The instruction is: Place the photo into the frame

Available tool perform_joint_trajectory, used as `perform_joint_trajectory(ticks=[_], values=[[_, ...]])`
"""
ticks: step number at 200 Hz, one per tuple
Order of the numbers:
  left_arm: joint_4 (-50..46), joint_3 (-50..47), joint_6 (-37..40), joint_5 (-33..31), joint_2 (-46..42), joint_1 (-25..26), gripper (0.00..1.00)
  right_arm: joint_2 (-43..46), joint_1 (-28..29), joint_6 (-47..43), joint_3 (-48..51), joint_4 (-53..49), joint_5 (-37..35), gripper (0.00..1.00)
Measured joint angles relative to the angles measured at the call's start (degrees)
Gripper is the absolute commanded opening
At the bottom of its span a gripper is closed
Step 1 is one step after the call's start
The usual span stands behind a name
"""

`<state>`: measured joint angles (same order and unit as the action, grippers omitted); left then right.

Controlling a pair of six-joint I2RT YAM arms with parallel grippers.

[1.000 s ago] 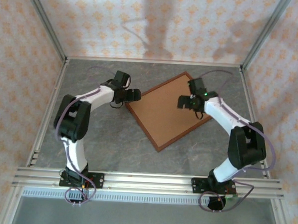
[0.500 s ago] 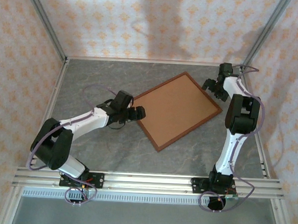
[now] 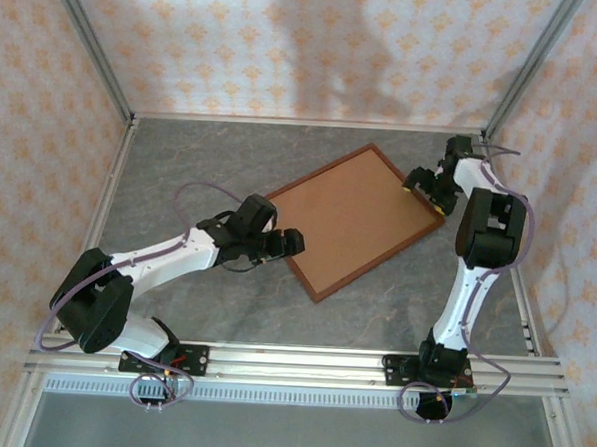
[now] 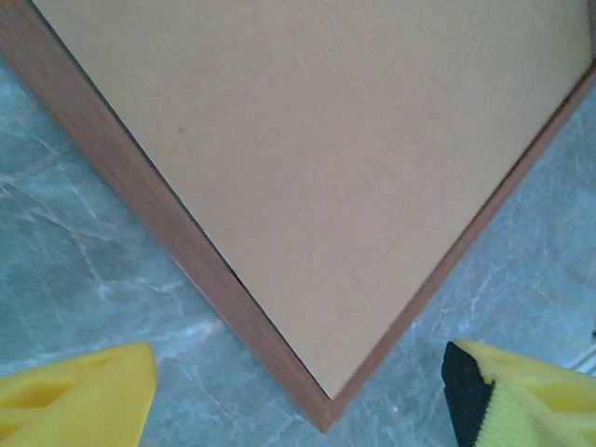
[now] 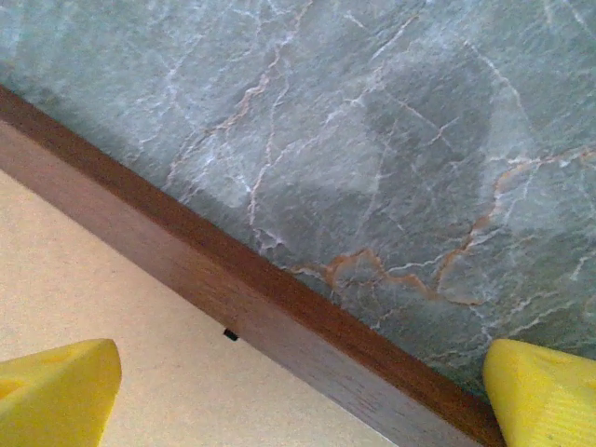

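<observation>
Left fingers [image 4: 74,396] apart — frame [image 4: 140,200] corner between

The frame [image 4: 140,200] shows reddish-brown wood moulding with a smooth satin sheen and visible grain; its backing board [image 4: 354,168] is matt tan fibreboard. The worktop [image 5: 391,121] looks like smooth grey veined marble. The left pincer [image 4: 300,372] carries matt yellow plastic-looking pads [image 4: 79,391].
</observation>
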<state>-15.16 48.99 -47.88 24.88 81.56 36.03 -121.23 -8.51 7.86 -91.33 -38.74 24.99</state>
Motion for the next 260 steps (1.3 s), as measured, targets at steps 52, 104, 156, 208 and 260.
perform_joint_trajectory(ticks=[52,104,156,208,260], values=[[-2.1,0.0,-0.3,6.1,2.8,0.3,0.69,9.3,-0.2,3.1,14.6,6.4,5.8,0.99],[-7.1,0.0,-0.1,7.8,3.5,0.3,0.65,12.2,0.3,4.7,18.6,7.5,6.6,0.98],[-7.7,0.0,-0.3,7.9,5.6,0.9,0.63,12.2,0.3,5.0,18.6,7.5,6.5,0.97],[-6.9,-0.1,-0.3,8.7,8.4,1.5,0.61,12.2,0.3,5.0,18.6,7.5,6.5,0.97],[-4.8,-0.4,-0.3,9.4,9.1,1.5,0.60,12.2,0.3,5.0,18.6,7.5,6.4,0.96]])
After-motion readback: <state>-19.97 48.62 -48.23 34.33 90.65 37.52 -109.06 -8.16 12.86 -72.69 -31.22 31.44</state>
